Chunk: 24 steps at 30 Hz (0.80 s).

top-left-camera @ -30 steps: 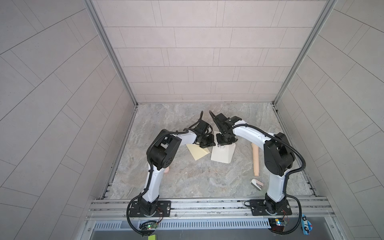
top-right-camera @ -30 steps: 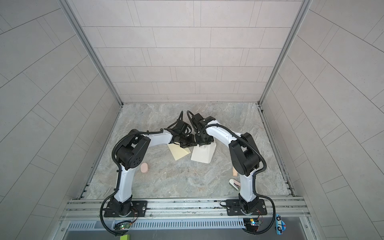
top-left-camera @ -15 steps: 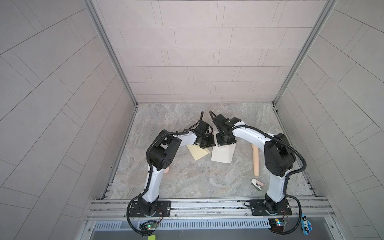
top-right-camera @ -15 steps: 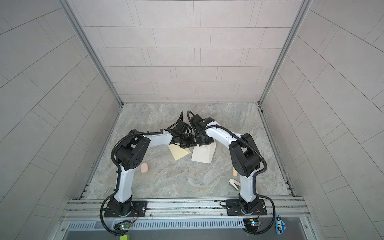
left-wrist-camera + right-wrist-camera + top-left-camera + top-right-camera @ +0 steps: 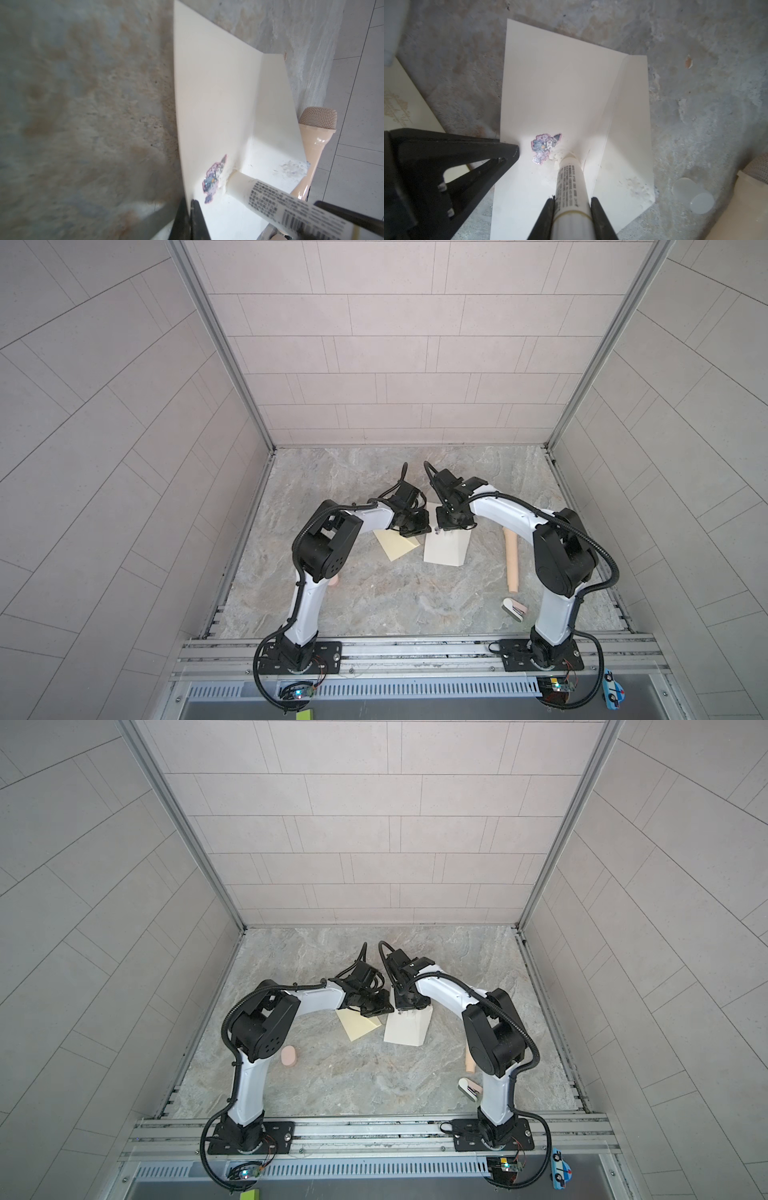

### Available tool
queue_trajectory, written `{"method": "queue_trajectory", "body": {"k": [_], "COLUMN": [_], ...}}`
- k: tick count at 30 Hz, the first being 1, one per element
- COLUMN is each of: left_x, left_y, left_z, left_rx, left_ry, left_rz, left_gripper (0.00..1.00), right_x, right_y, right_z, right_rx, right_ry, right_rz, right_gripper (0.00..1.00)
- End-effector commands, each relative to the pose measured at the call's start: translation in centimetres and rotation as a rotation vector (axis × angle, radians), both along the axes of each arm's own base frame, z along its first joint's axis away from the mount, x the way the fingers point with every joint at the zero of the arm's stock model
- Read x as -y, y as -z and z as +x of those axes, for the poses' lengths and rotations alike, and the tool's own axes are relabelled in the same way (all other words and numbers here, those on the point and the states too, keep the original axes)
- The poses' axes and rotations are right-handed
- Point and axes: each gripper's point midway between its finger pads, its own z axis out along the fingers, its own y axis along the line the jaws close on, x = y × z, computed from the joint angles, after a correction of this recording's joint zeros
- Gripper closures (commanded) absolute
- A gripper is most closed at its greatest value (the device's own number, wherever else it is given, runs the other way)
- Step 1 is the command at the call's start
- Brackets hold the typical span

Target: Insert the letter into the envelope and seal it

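On the left, the left claw (image 5: 512,151) is closed with nothing between its black fingers, and its tip presses on the edge of the envelope (image 5: 560,93) to hold it down. Beside it lies a yellow card (image 5: 395,545), matte and flat. The envelope lies mid-table, cream and smooth, with one sharp crease. The part beyond the crease stands up a little and carries rough white crusts. We do not see the letter (perhaps it is already inside; we cannot tell). A small glossy sticker (image 5: 545,148) sits near the middle, and a wet lump of glue (image 5: 557,156) touches it. The right claw (image 5: 572,202) grips a round, printed white tube (image 5: 571,182), with its nozzle on the paper. We judge that the sealing is in hand. To do it well, we should squeeze softly, draw a thin line along the crease, and press the edge firmly so that the thin paper does not slide. Further right lie a clear cap (image 5: 695,195) and a toy microphone (image 5: 318,122) with a mesh head.
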Motion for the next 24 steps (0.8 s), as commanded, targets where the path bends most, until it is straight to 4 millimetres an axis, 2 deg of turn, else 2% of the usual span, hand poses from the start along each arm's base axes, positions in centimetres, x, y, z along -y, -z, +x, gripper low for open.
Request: {"method": "queue_trajectory", "body": {"k": [1, 5, 8, 21, 24], "left_x": [-1.4, -1.3, -1.2, -1.2, -1.1], "left_y": [1.0, 1.1, 1.0, 0.9, 0.8], "left_z": [-1.2, -1.3, -1.3, -1.3, -1.4], "left_rx": [-0.034, -0.036, -0.036, -0.030, -0.028], "left_ry": [-0.001, 0.005, 0.006, 0.007, 0.011], "left_rz": [0.066, 0.065, 0.064, 0.066, 0.063], "left_gripper": [1.00, 1.00, 1.00, 1.00, 1.00], "right_x": [0.2, -1.2, -1.2, -2.5, -2.1], "right_y": [0.0, -2.8, -3.1, 0.1, 1.2], "right_z": [-0.5, 0.0, 0.0, 0.2, 0.1], "right_rx": [0.007, 0.037, -0.001, -0.094, -0.112], "right_ry": [-0.013, -0.024, -0.027, -0.033, -0.026], "right_rz": [0.059, 0.146, 0.126, 0.134, 0.104], "right_gripper": [1.00, 1.00, 1.00, 1.00, 1.00]}}
